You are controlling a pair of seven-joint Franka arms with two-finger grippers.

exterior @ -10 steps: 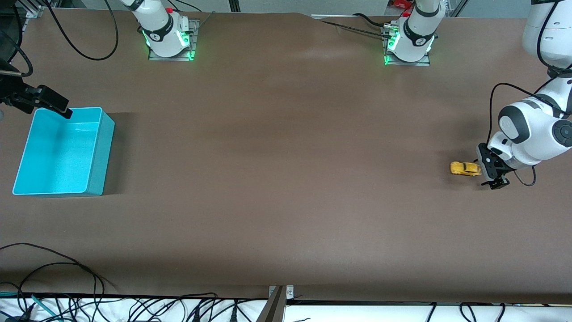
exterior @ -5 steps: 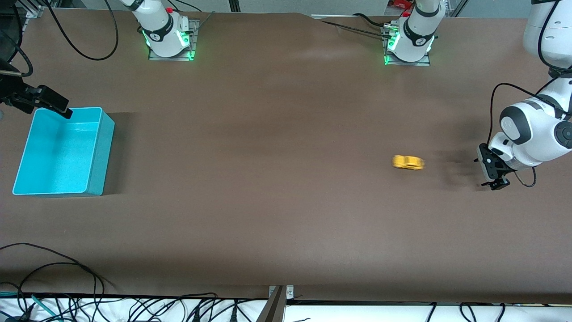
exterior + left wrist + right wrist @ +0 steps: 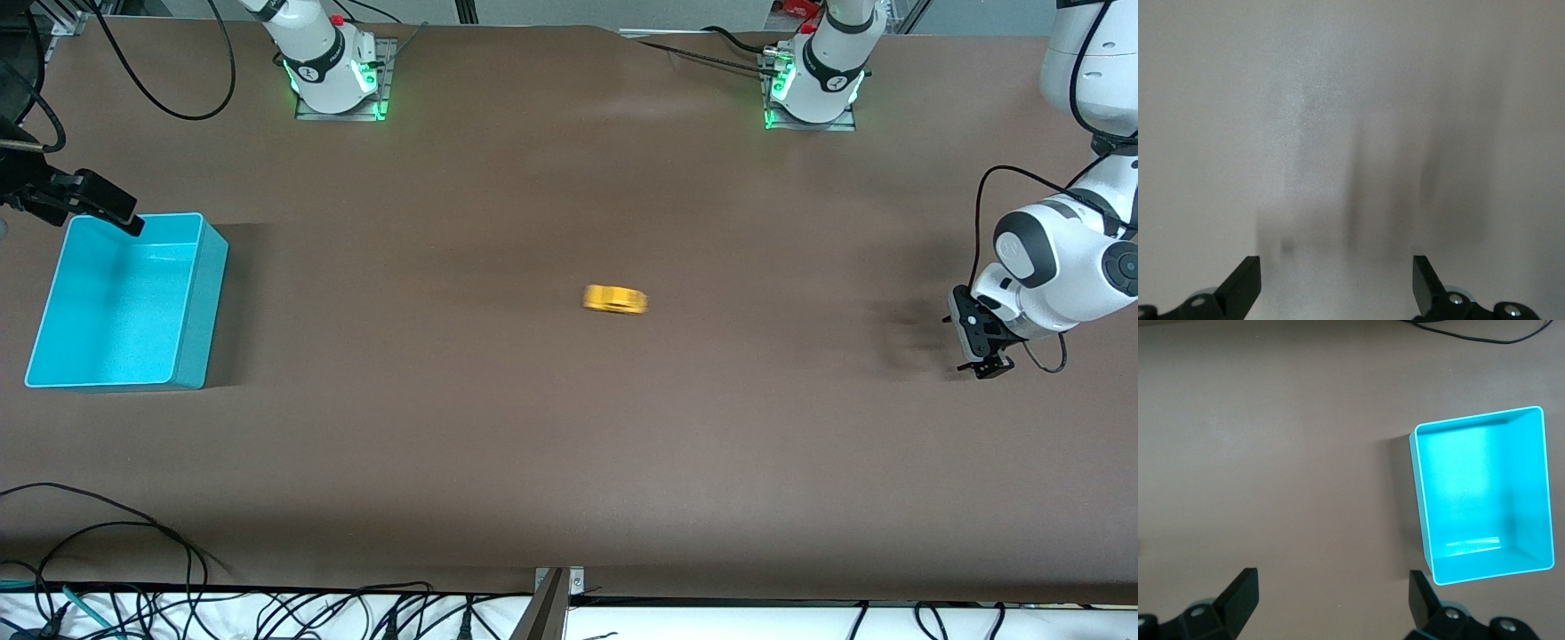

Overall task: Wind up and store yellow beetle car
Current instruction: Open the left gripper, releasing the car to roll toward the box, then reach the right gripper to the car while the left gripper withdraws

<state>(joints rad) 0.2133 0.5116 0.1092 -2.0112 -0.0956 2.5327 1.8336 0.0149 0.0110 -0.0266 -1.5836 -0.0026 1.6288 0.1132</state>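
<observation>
The yellow beetle car point(image 3: 614, 300) is on the brown table near the middle, blurred with motion and touched by neither gripper. It does not show in either wrist view. My left gripper point(image 3: 965, 334) is open and empty, low over the table at the left arm's end; its view point(image 3: 1336, 267) shows only bare table between the fingers. My right gripper point(image 3: 100, 206) is open and empty beside the turquoise bin point(image 3: 201, 302) at the right arm's end. The right wrist view point(image 3: 1331, 580) shows bare table between its fingers and the empty bin point(image 3: 1478, 487) off to one side.
Both arm bases point(image 3: 333, 76) point(image 3: 813, 80) stand along the table edge farthest from the front camera. Loose cables point(image 3: 133, 542) lie along the edge nearest that camera, at the right arm's end.
The car has left the open left gripper and rolled across the table toward the right arm's end and the bin. The left gripper has drawn back slightly. The right arm has not moved.
</observation>
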